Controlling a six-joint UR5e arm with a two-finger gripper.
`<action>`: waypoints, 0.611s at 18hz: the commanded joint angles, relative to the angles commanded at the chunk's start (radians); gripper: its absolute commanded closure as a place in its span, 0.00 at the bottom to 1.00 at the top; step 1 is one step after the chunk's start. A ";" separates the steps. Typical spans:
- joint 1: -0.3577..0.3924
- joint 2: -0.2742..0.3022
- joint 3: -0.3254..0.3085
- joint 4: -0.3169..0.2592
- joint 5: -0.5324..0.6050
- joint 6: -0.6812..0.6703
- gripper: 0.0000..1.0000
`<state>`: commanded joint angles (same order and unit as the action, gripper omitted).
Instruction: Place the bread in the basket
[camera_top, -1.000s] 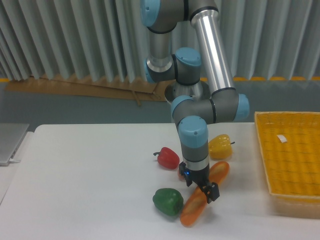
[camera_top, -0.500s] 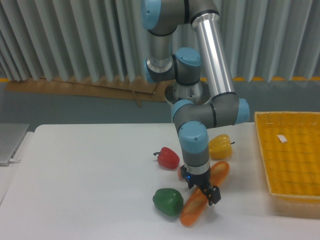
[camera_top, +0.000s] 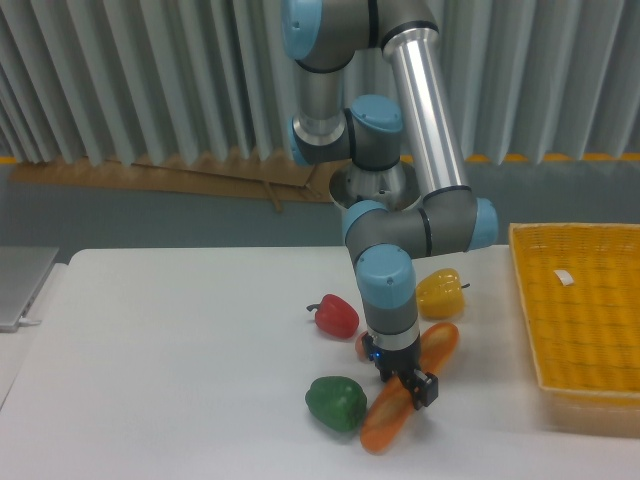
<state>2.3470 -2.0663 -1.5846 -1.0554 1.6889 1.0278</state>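
— Where's the bread?

— On the table, running diagonally from lower left, by the green pepper, up to the right below the yellow pepper. The gripper is right down over its middle.

— Closed on it?

— The fingers seem to straddle it across its width, but from this angle I can't tell if they've clamped.

— And the basket?

— Well off to the right, so the carry runs that way.

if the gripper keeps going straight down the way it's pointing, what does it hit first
Most likely the bread: the gripper points down right over its middle, though whether it already touches is unclear from this view.
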 joint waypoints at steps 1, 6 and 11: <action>0.000 0.002 0.000 0.000 0.000 0.008 0.47; 0.000 0.006 -0.002 -0.002 0.000 0.015 0.64; 0.008 0.028 -0.002 -0.005 -0.003 0.017 0.67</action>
<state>2.3546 -2.0388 -1.5861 -1.0600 1.6859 1.0446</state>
